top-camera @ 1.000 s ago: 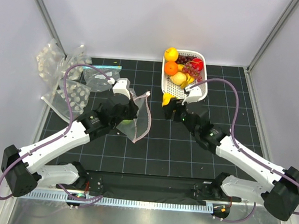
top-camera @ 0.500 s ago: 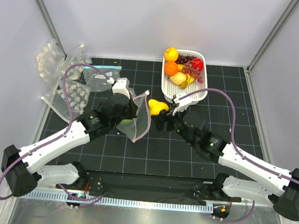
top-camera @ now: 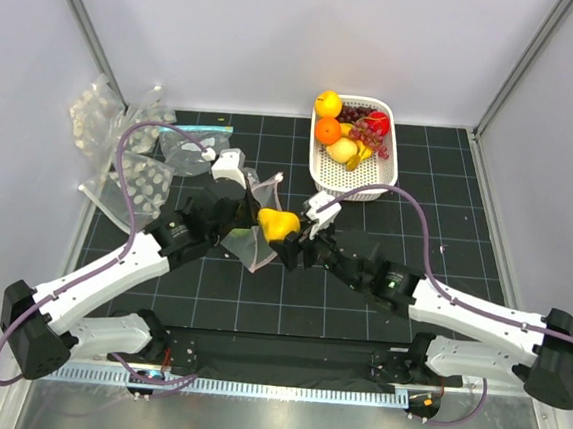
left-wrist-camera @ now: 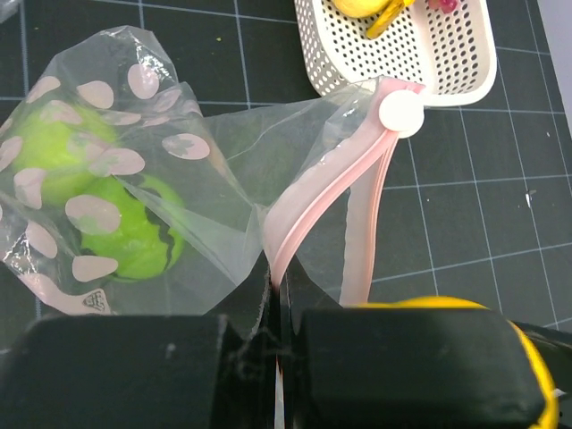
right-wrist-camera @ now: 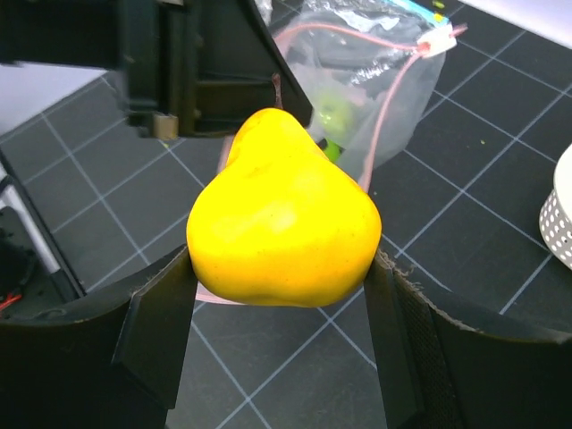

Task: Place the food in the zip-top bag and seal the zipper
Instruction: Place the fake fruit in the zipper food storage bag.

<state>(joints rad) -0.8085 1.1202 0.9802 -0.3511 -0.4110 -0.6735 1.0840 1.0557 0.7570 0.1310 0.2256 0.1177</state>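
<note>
Zipper (left-wrist-camera: 313, 192) in left claw (left-wrist-camera: 275, 295); pear (right-wrist-camera: 281, 214), right claw (right-wrist-camera: 281, 268)

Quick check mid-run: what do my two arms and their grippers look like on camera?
The left arm and right arm have white link shells with black joints. A purple cable runs along each. The left gripper and right gripper have blocky matte black fingers.

The right fingers (top-camera: 291, 252) hold a yellow pear (top-camera: 278, 224) at the mouth of the zip-top bag (top-camera: 255, 253).
</note>
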